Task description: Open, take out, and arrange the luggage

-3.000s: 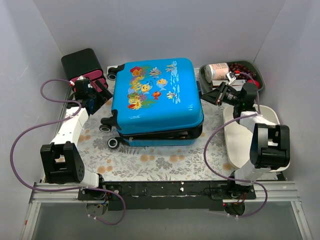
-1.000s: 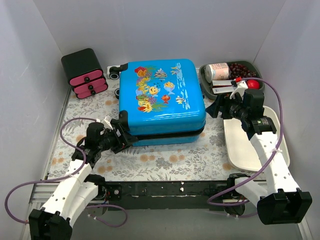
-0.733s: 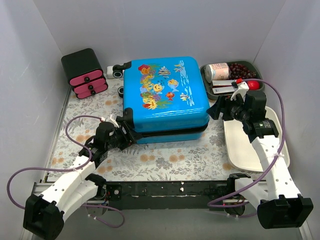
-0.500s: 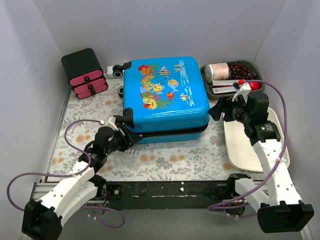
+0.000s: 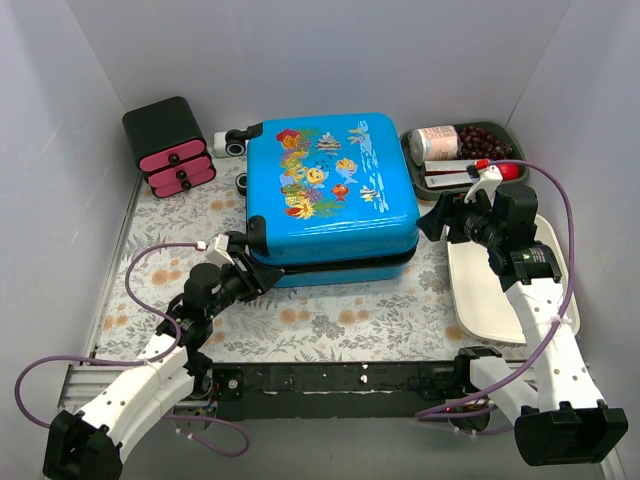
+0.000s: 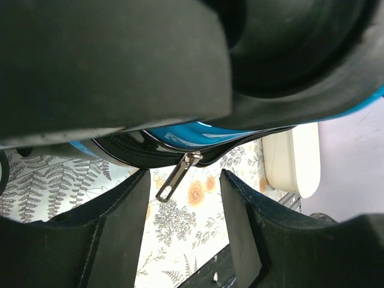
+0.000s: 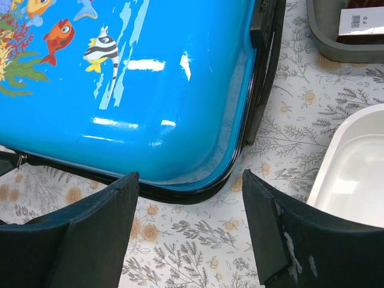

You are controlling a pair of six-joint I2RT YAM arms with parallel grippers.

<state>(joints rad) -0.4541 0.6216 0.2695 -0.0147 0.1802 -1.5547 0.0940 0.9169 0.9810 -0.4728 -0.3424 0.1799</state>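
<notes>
Luggage (image 5: 330, 195) flat on floral tablecloth (image 5: 330, 325) at mid-table, fish-printed blue shell facing up, both shells together, black zipper trim running round the near side. Wheels (image 5: 235, 147) on the left end, one pair at the far-left corner and one at the near-left corner. White tray (image 5: 500, 290) to the right of the luggage, on the cloth, under the right arm. Black box with pink drawers (image 5: 170, 145) at the far-left corner of the cloth, apart from the luggage. Dark tray (image 5: 408, 152) at the far right, holding a can (image 5: 433, 143) on its side, dark red round pieces (image 5: 485, 138) and a red ball (image 5: 508, 170). Left gripper (image 5: 252, 278) at the near-left corner of the luggage, just below the near wheel, aimed at the zipper trim; jaws spread, pinching nothing. Right gripper (image 5: 432, 215) just beside the right edge of the luggage, near its near-right corner; jaws spread wide, holding nothing, with the rounded blue corner framed between the fingers in the right wrist view. Zipper pull (image 6: 177, 179) hanging from the trim, in the gap between the left fingers (image 6: 120, 222), touching neither.
</notes>
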